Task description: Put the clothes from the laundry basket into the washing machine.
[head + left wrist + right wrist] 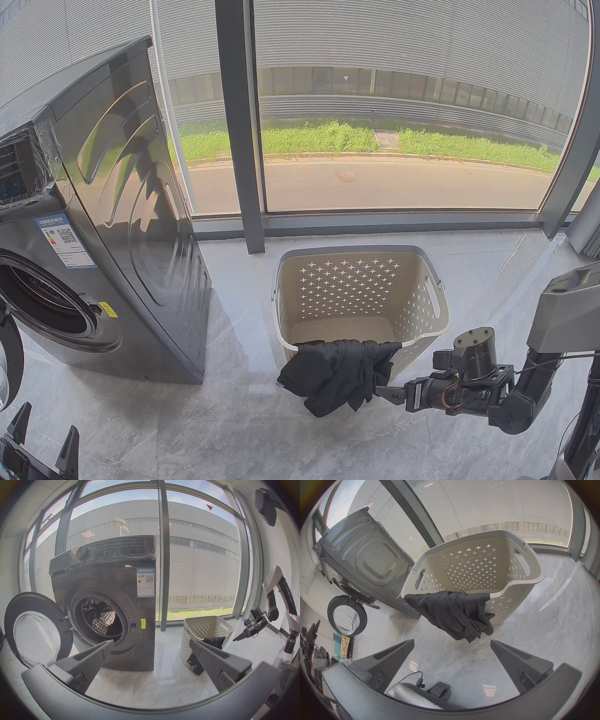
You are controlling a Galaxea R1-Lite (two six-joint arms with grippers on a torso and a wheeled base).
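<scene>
Head view: laundry basket (437, 306) stands on the pale stone floor (250, 431) before the window, a strip of bare floor between it and the washing machine (144, 237) to its left. A dark window post (240, 125) rises behind that gap. A black garment (337, 375) is draped over the basket's near rim and hangs down the outside wall; the basket's inside looks bare. The right gripper (382, 394) sits low, just beside the garment's right edge, seen side-on; whether it touches cannot be told. The left gripper (49, 420) is at the near left corner, fingers apart, near the washer's open door (9, 362). Open floor lies in front of basket and washer. Left wrist view: the left gripper (150, 642) has its jaws wide with nothing between them and faces the washing machine (125, 583); the round door (36, 630) is swung fully open to one side and the drum mouth (100, 620) is unblocked. The basket (206, 627) stands beside the washer with the garment (215, 642) over its rim, and the right gripper (239, 637) is near it. Right wrist view: the right gripper (450, 644) has its jaws wide, holding nothing, with the garment (453, 614) just ahead over the rim of the basket (534, 573); the washer (368, 558) and its open door (347, 620) lie well beyond
</scene>
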